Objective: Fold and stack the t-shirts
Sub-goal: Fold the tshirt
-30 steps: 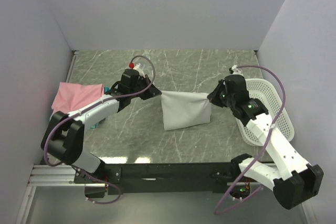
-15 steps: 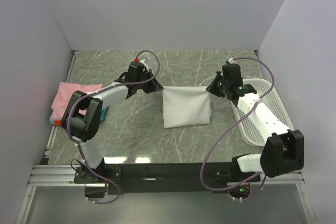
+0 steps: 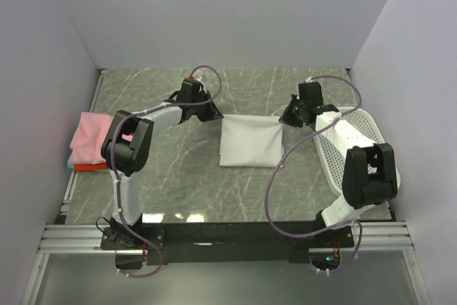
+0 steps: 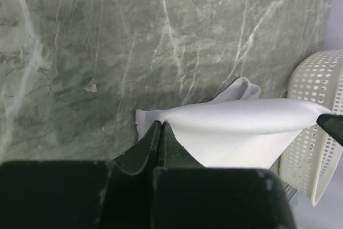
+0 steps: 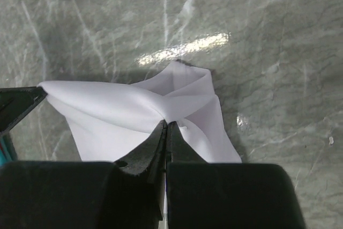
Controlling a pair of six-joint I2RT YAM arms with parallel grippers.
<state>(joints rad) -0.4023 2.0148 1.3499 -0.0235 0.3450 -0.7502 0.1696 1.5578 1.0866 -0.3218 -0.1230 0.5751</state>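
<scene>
Beside the basket (image 3: pixel 371 130), the white t-shirt (image 3: pixel 250 142) is gripped at its far corners by the left jaws and the right jaws. A fold is judged underway; next, the held edge should be laid down evenly.

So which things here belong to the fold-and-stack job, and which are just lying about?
Job: white t-shirt, pinched at its far corners by the left fingers and right fingers; pink t-shirt on the pile at left; orange-red t-shirt beneath it.
Lying about: white perforated basket; marble table.
</scene>
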